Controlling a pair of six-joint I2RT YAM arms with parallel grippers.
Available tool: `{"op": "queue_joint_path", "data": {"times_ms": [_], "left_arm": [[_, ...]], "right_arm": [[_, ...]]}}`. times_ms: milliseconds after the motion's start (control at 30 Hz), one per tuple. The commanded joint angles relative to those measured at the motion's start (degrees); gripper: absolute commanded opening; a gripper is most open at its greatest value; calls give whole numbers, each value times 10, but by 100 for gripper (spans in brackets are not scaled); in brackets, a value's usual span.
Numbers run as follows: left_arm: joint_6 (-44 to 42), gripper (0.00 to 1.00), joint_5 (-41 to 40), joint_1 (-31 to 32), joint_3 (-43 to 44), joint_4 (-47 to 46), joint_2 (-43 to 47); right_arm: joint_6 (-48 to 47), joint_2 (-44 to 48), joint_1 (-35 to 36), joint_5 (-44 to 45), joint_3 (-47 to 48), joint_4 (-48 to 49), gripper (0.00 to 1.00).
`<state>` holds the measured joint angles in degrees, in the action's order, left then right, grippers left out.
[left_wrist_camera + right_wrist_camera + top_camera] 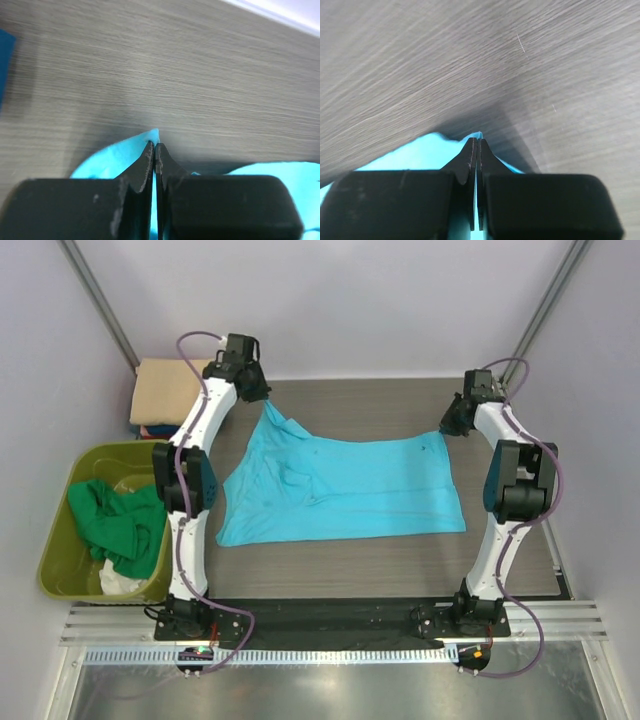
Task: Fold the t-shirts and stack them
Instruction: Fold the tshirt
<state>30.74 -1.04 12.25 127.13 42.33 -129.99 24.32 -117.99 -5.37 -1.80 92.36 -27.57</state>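
1. Two heaps sit at the far left: a bin holding a crumpled green shirt over some white cloth, and behind it a folded stack, tan on top.
2. The left fingers are pinched shut on a far corner of the turquoise shirt, pulling it up into a peak above the tabletop.
3. The shirt itself lies spread across the middle of the tabletop, its near edge flat, with wrinkles left of centre.
4. The right fingers are clamped on the other far corner, low over the wood.
5. It looks light and limp, so I'd expect it to sag between the two grips and drag where it touches. The pinches look shallow and thin cloth could slip, so the corners want a deep hold, kept well apart to hold that edge taut.
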Motion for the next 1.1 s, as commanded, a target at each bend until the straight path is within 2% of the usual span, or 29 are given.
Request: {"op": "queue_joint_path", "data": {"times_ms": [0,267,533,767,1067], "left_arm": [[-14,0,-19,-3,-14,17,74],[-6,0,-27,-2,-108,28,161],[21,0,-27,0,-271,17,264],[64,0,-34,4,-380,14,343],[93,0,2,8,-522,7,472]], "right_arm": [[13,67,-7,15,-25,27,1],[19,116,-27,-5,-88,35,1],[20,157,-27,-9,-133,39,1],[16,181,-27,-11,-166,50,1],[15,255,-27,15,-249,58,1]]}}
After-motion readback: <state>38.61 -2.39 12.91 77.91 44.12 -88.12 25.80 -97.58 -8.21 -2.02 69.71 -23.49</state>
